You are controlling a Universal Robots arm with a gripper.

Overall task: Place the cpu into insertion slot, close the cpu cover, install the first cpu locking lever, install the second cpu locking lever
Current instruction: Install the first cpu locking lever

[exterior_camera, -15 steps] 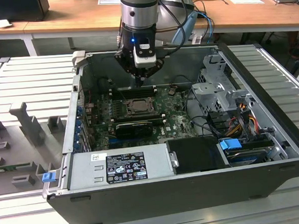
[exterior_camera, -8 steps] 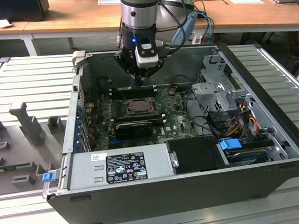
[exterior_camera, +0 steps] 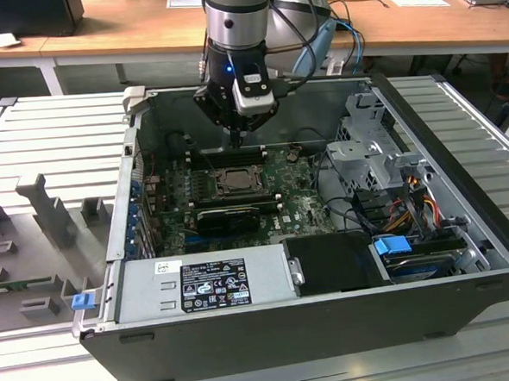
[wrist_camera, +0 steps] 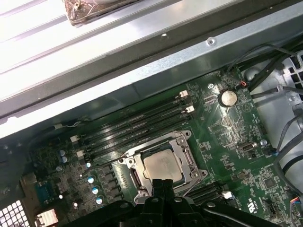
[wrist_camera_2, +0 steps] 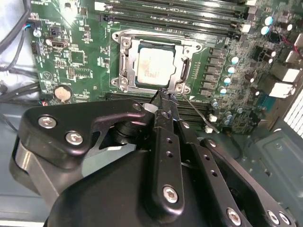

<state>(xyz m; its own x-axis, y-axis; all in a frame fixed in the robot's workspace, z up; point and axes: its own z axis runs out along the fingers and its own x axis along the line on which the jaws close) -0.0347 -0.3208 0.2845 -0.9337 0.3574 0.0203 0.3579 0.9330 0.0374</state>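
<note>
Gripper (wrist_camera_2: 163, 97) sits closest in the second wrist view, fingers brought together to a narrow tip w/ nothing visible between them, so closed on nothing as far as I can see. Tip is right at the near edge of the insertion slot (wrist_camera_2: 142, 35), touching its corner or just above it; can't tell which. Prob closed that way so the thin tip can push on small hardware rather than grasp.

Cpu (wrist_camera_2: 154, 66) lies flat in the slot, silver face up, mid-board on the motherboard (wrist_camera_2: 80, 56) between rows of memory slots (wrist_camera_2: 165, 9). Cpu cover (wrist_camera_2: 182, 70) looks folded down around it w/ the chip showing through the cut-out, so placing & covering seem done.

Thin wire lever (wrist_camera_2: 199, 109) runs out from the slot corner just beside the tip. It looks unlatched, judging by how it angles away from the frame.

Exterior view: arm comes straight down into the open computer case (exterior_camera: 271, 328), nearer its far wall.
</note>
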